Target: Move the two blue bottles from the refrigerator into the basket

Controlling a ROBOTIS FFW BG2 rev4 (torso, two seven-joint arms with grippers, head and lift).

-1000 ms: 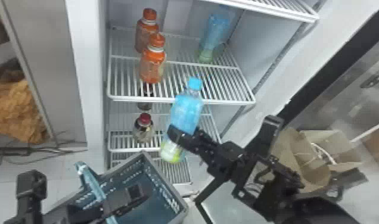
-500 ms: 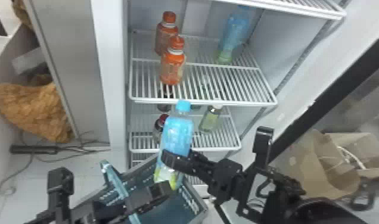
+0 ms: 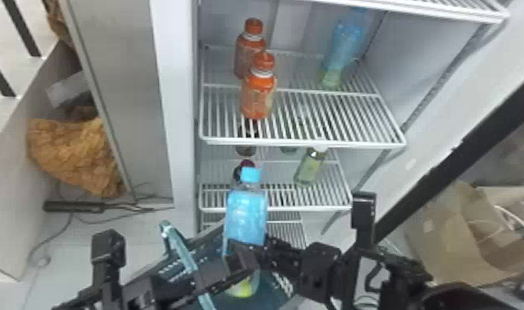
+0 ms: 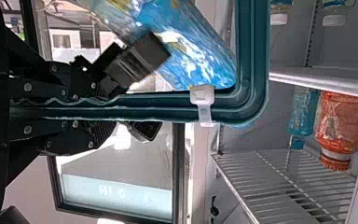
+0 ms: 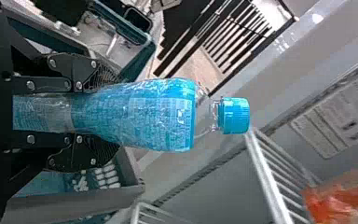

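Bottle (image 3: 246,218) is grasped by the right pincer (image 5: 107,114), near upright over the basket (image 4: 256,70), whose rim is clamped by the left pincer (image 4: 121,107); straight lowering is judged necessary.

The robot's left arm (image 3: 113,280) extends from the bottom left of the head view and its right arm (image 3: 405,274) from the bottom right, bringing left gripper (image 3: 245,261) and right gripper (image 3: 271,247) close together at lower center. Wrist views show each gripper's paired black fingers clamped from opposite sides, the left's gripping narrowly, the right's set wider.
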